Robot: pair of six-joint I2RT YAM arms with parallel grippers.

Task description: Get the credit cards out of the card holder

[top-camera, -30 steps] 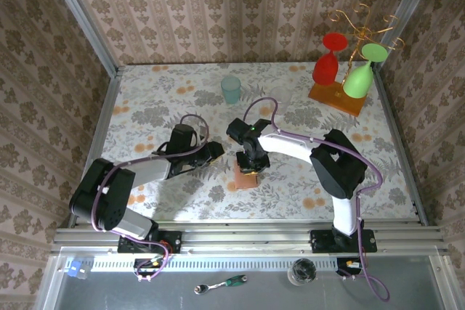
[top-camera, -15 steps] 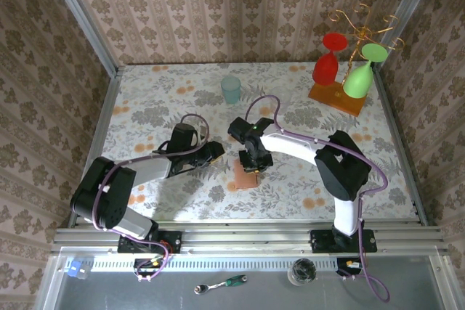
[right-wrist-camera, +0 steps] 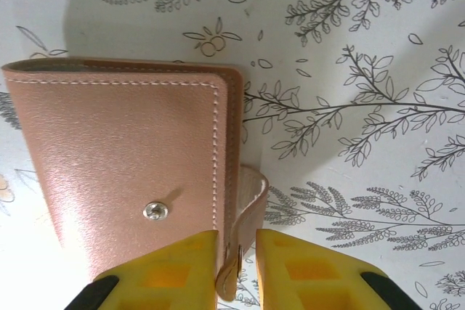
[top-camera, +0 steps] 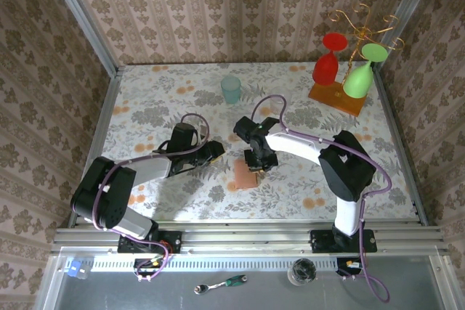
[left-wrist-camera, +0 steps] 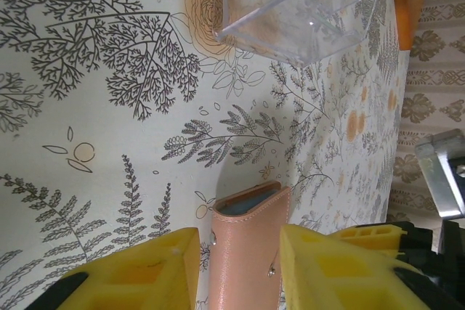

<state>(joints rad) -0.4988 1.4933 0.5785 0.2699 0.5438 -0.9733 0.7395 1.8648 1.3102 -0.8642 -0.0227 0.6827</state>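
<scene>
We found the closed card holder (right-wrist-camera: 131,172) directly under the right tool (right-wrist-camera: 237,252), its snap tab (right-wrist-camera: 251,190) between nearly-together fingers (right-wrist-camera: 174,263), whether clamped we couldn't tell, the left tool (left-wrist-camera: 238,241) standing apart nearby.

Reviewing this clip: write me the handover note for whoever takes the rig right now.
Left gripper: mostly closed, beside the card holder, holding nothing.
Right gripper: nearly closed around the snap strap; real grip unclear.
The card holder lies shut, flat on the table.
Done: strap unsnapped.
Left: open the holder, take out the credit cards.
</scene>
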